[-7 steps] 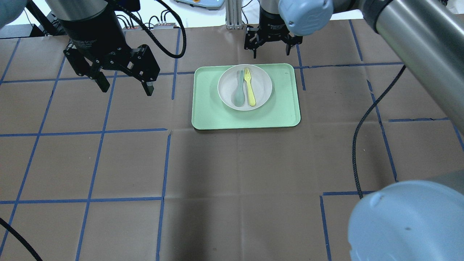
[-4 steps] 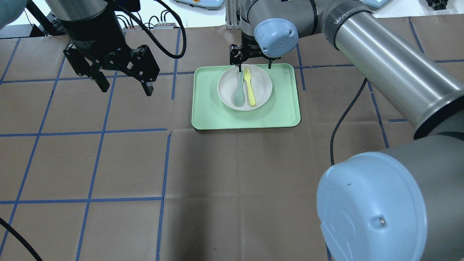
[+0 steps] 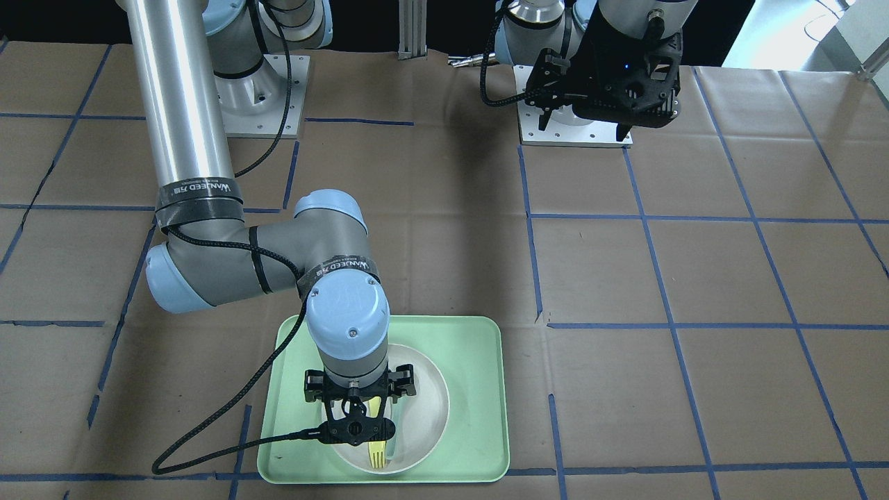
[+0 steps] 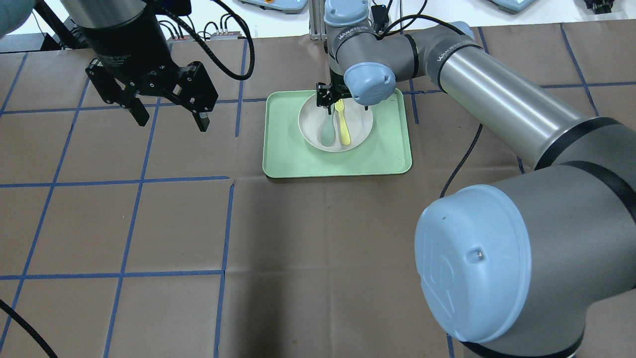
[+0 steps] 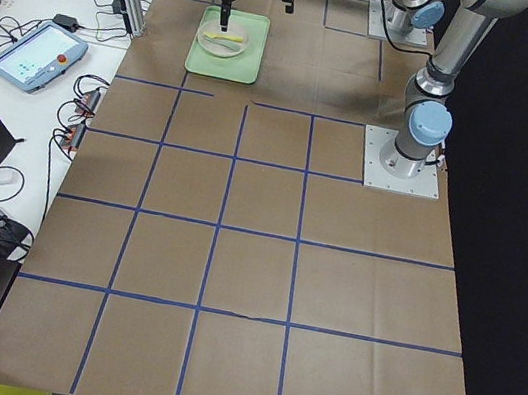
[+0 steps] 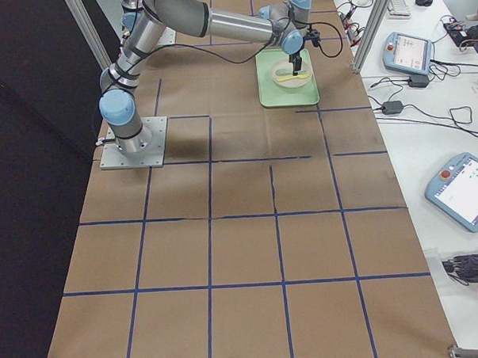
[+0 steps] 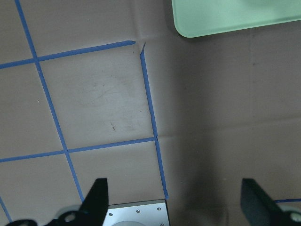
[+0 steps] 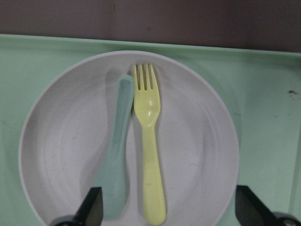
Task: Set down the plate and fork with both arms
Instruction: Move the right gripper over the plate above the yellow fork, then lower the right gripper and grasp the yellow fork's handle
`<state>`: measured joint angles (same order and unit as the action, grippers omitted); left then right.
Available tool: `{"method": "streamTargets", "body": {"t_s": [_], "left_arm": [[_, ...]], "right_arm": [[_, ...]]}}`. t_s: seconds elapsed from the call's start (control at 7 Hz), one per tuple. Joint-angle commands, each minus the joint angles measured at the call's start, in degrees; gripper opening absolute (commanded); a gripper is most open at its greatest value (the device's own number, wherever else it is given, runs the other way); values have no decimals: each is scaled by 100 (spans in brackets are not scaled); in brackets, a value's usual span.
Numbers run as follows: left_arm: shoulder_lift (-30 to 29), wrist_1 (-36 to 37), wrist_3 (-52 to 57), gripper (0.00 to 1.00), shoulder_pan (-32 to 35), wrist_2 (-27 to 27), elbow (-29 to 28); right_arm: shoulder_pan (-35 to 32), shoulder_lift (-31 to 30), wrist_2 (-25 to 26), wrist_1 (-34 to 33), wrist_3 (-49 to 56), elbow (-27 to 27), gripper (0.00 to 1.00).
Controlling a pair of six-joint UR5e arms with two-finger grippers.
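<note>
The fork (image 8: 149,141) lies beside the grey-green spoon (image 8: 115,165) in the off-white plate (image 8: 61,141) on the mint-green tray (image 8: 263,94). In the right wrist view it sits ungripped between the spread fingers (image 8: 94,207) of the right gripper (image 8: 170,214), so I judge nothing placed yet. In the overhead view the left gripper (image 4: 171,118) hangs over bare tabletop (image 4: 298,248), well apart from the tray, its fingers spread and empty.

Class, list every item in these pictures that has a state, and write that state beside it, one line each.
Tray: flat on the table.
Plate: upright on the tray, holding both utensils.
Fork: lying flat in the plate, ungripped.
Spoon: lying flat beside the fork.
Right hand: open, empty, over the plate.
Left hand: open, empty, above the table, away from the tray.
</note>
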<state>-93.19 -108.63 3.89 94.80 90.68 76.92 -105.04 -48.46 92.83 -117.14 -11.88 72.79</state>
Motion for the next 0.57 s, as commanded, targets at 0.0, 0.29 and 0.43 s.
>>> {"method": "streamTargets", "body": {"t_s": [0.0,0.29,0.43], "left_arm": [[3,0,-11,100,4,-7,7],[20,0,7,100,4,2,7],[12,0,-2,100,4,2,7]], "right_arm": [[18,39,42,-353,-8,261,91],[36,48,34,-362,-17,244,64],[36,48,25,-362,-17,244,62]]}}
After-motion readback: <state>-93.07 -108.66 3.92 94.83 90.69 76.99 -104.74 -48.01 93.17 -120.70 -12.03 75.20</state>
